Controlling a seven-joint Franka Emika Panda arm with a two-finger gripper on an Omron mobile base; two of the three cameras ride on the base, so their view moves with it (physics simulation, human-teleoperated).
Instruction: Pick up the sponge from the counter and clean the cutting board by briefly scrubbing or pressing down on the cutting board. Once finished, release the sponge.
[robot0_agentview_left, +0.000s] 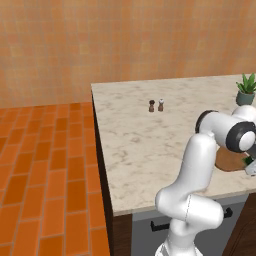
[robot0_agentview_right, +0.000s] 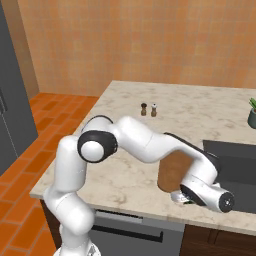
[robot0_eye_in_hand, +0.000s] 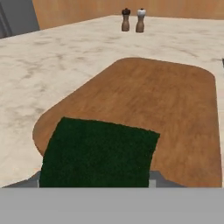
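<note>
The reddish-brown cutting board (robot0_eye_in_hand: 144, 100) lies on the marbled counter (robot0_eye_in_hand: 43, 65), near its front edge. The sponge (robot0_eye_in_hand: 98, 155) rests with its dark green face up on the board's near end. My gripper (robot0_eye_in_hand: 96, 181) is shut on it, a grey finger tip showing at each side of it. From the right base view my hand (robot0_agentview_right: 202, 192) hangs low over the board (robot0_agentview_right: 172, 172), hiding the green sponge. In the left base view the board (robot0_agentview_left: 230, 159) peeks out behind my forearm, the green sponge (robot0_agentview_left: 248, 162) at the hand.
A pepper shaker (robot0_eye_in_hand: 125, 19) and a salt shaker (robot0_eye_in_hand: 140, 20) stand far across the counter. A potted plant (robot0_agentview_left: 246, 90) sits at the back right. A dark sink (robot0_agentview_right: 235, 165) lies right of the board. The counter's front edge (robot0_agentview_right: 125, 202) runs just below my hand.
</note>
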